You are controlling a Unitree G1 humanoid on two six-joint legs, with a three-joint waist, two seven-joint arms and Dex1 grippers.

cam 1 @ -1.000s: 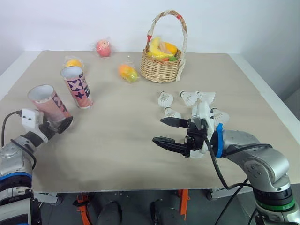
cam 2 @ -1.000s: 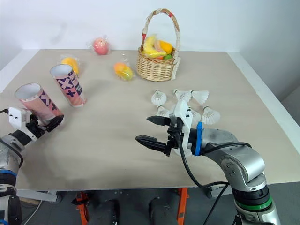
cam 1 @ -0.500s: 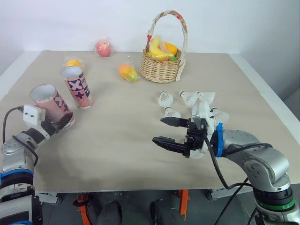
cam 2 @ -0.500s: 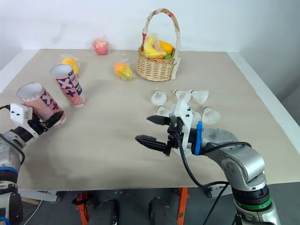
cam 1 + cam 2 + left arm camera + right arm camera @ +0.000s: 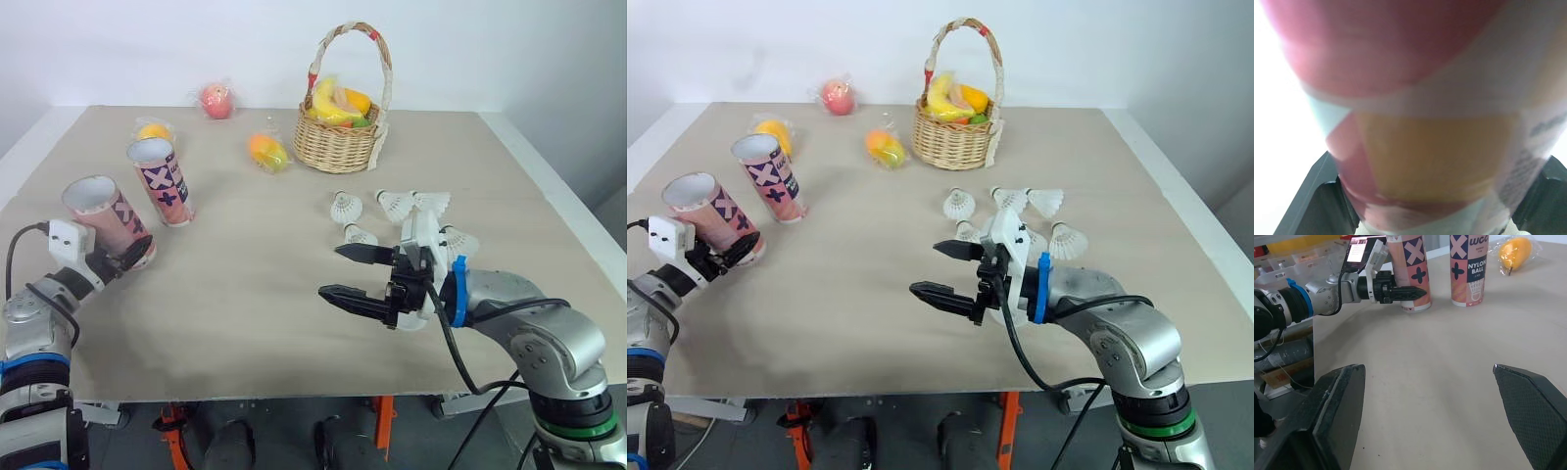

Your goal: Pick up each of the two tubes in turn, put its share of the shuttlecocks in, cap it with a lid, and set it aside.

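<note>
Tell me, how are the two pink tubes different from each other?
The near tube is gripped by the left gripper; the far tube stands free, with nothing touching it. The near tube leans over, while the far tube stands upright on the table. The near tube is by the robot's edge of the table; the far tube sits further back. Both are pink with cross patterns and open on top, without lids.

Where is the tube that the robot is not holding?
In the head views the free tube stands on the left of the table, just beyond the held tube in the left gripper, with a wrapped orange fruit behind it.
</note>
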